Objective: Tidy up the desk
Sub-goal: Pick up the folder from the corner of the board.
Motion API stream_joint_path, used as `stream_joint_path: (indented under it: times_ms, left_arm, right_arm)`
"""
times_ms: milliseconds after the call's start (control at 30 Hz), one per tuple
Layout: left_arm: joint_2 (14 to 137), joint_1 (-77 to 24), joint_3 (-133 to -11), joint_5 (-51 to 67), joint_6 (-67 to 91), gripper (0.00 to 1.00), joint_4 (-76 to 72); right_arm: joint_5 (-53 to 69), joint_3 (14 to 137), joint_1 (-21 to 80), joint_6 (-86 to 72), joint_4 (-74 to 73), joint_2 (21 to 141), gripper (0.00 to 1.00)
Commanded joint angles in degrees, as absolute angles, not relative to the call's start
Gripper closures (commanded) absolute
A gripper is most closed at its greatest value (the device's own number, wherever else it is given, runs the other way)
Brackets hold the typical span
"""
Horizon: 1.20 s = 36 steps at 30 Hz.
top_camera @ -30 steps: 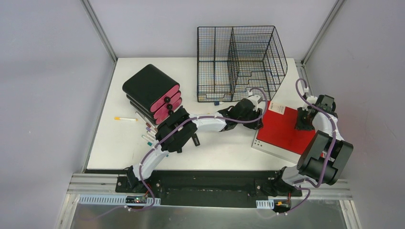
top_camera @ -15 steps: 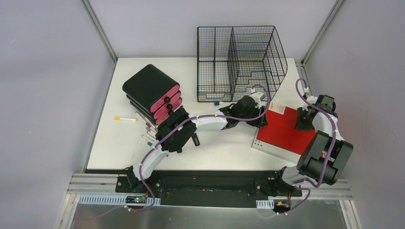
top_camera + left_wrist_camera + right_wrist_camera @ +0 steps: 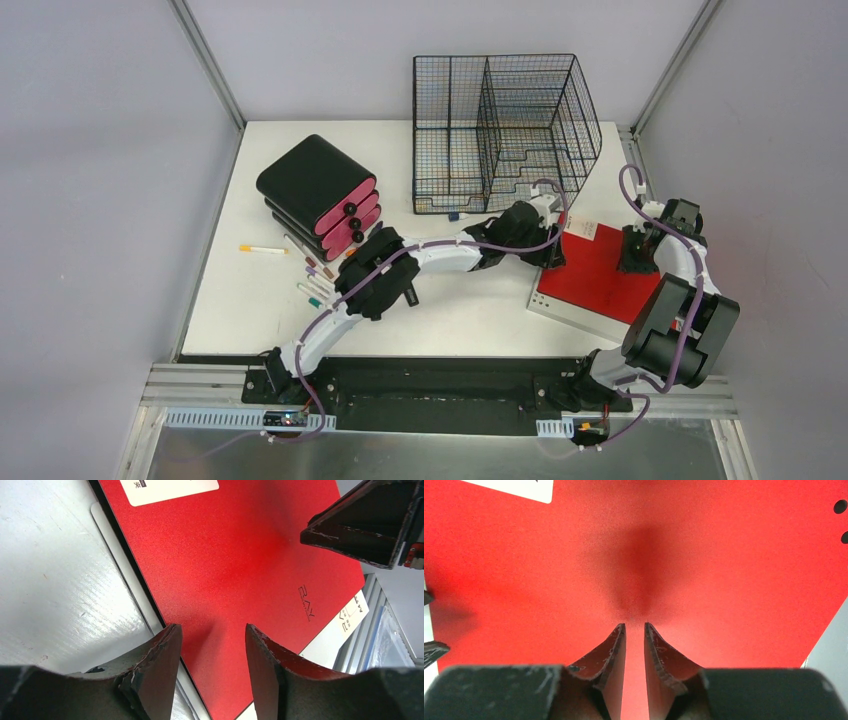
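The open left gripper [image 3: 212,630] had been advanced astride the edge of the red folder [image 3: 240,560] for a likely grasp, the near-closed right gripper [image 3: 635,626] resting on it.

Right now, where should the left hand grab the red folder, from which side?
Its left short edge, coming in low from the left: the red folder lies flat, so only a thin edge can be pinched. The open left hand straddles it.

Overhead view down on the whole desk [image 3: 470,310]; both wrist views close above the same red cover [image 3: 240,570].
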<state>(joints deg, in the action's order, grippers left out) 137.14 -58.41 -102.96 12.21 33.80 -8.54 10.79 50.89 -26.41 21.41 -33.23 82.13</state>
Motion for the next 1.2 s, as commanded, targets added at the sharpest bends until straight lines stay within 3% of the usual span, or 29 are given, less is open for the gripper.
stream_joint_path:
  times_ms: [0, 500, 1067, 1167]
  left_arm:
    - [138.15, -58.11, -106.46, 12.94, 34.74, 0.5, -8.58]
    - [138.05, -58.16, -108.08, 9.57, 30.94, 0.44, -2.84]
    - [143.22, -57.24, -112.96, 17.05, 36.98, 0.4, -0.97]
    - [143.51, -57.04, -112.77, 17.46, 38.87, 0.36, -0.9]
  right_arm:
    - [11.25, 53.02, -26.37, 22.15, -32.93, 80.87, 0.78]
    - [11.32, 53.0, -26.32, 22.24, -33.08, 80.95, 0.78]
    - [11.51, 53.0, -26.28, 22.32, -33.05, 80.88, 0.78]
    - [11.6, 53.01, -26.28, 22.32, -33.15, 80.86, 0.78]
